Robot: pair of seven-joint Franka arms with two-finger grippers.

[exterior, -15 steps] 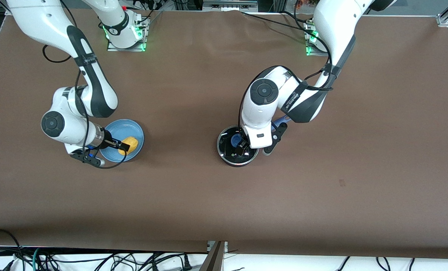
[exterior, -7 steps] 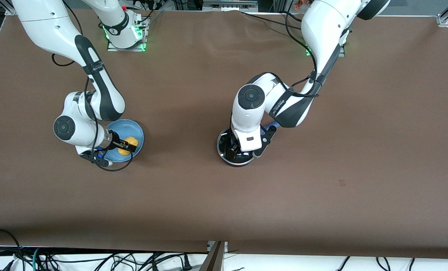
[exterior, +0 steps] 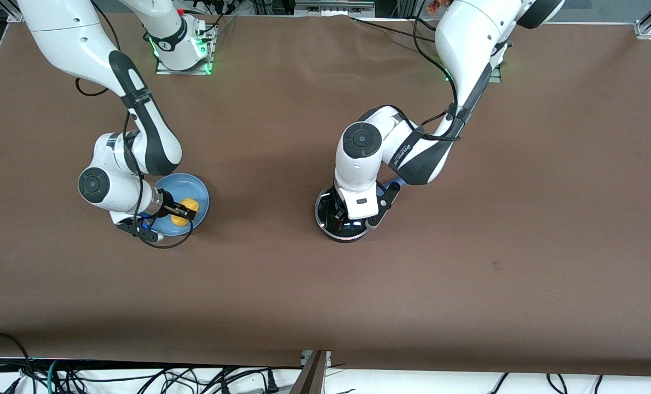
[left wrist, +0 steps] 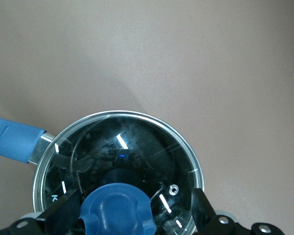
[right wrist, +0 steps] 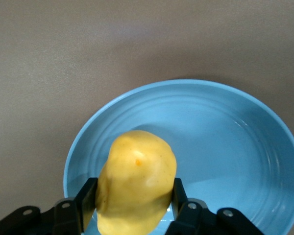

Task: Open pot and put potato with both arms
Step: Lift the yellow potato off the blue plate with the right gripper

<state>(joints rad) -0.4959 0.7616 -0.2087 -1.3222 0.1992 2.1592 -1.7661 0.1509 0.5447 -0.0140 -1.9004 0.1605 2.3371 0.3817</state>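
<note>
Both right hand (right wrist: 132,200) fingers against potato (right wrist: 136,181)

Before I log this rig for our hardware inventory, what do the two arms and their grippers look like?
Both arms have glossy white rounded shells with black bands at the joints and round dark grey caps on the elbows. Thin black cables loop along each. The left gripper and right gripper are black two-finger units with flat fingers. Green lights glow at both bases.

On the table: 1 pot (exterior: 343,219) with 1 lid (left wrist: 118,161), 1 plate (exterior: 200,198), 1 potato (exterior: 185,213), 2 arms.
</note>
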